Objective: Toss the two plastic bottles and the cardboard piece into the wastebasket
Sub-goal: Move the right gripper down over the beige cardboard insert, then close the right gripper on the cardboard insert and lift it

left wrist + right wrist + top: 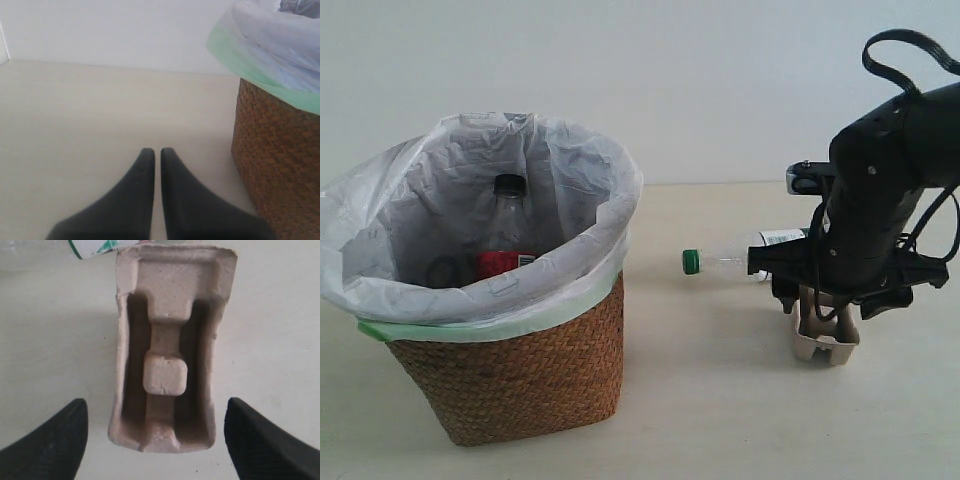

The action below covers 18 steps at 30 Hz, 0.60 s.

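Note:
The wicker wastebasket (520,375) with its white bag stands on the left. The black-capped, red-labelled bottle (506,240) is upright inside it. On the right the green-capped bottle (730,258) lies on the table, its far end hidden behind the right arm. The beige cardboard piece (825,340) sits on the table just in front of that bottle. My right gripper (825,305) hangs over it, open, with one finger on either side of the cardboard piece (167,355) and not touching it. My left gripper (156,151) is shut and empty, low beside the wastebasket (275,160).
The pale tabletop (720,420) runs back to a white wall. A corner of the bottle's white-and-green label (100,246) touches the cardboard's far end. The bag's green edge (250,70) overhangs the basket rim.

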### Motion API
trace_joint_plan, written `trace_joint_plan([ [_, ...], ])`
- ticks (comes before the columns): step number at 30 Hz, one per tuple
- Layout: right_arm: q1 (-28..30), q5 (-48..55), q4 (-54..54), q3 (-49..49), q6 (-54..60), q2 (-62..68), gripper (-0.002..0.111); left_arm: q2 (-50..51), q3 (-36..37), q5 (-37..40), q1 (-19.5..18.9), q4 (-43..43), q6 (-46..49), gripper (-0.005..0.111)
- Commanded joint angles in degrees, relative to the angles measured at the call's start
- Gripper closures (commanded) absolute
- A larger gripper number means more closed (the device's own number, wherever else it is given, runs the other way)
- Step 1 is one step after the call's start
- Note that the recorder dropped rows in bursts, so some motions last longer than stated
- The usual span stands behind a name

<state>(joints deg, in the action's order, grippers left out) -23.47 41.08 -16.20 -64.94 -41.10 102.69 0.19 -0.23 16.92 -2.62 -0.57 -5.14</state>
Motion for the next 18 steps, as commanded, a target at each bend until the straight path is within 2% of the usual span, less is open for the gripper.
trace_joint_plan([
  [1,0.3,-0.8,-2.8,0.3,-3.3,0.0,0.041,-0.2,0.2,0.0,0.5,-0.4,-0.4,0.103],
  [8,2.4,-2.5,-3.6,0.3,-3.9,0.0,0.041,-0.2,0.2,0.0,0.5,-0.4,-0.4,0.103],
  [18,2.4,-7.0,-2.4,0.3,-3.4,5.3,0.040,-0.2,0.2,0.0,0.5,-0.4,-0.4,0.103],
])
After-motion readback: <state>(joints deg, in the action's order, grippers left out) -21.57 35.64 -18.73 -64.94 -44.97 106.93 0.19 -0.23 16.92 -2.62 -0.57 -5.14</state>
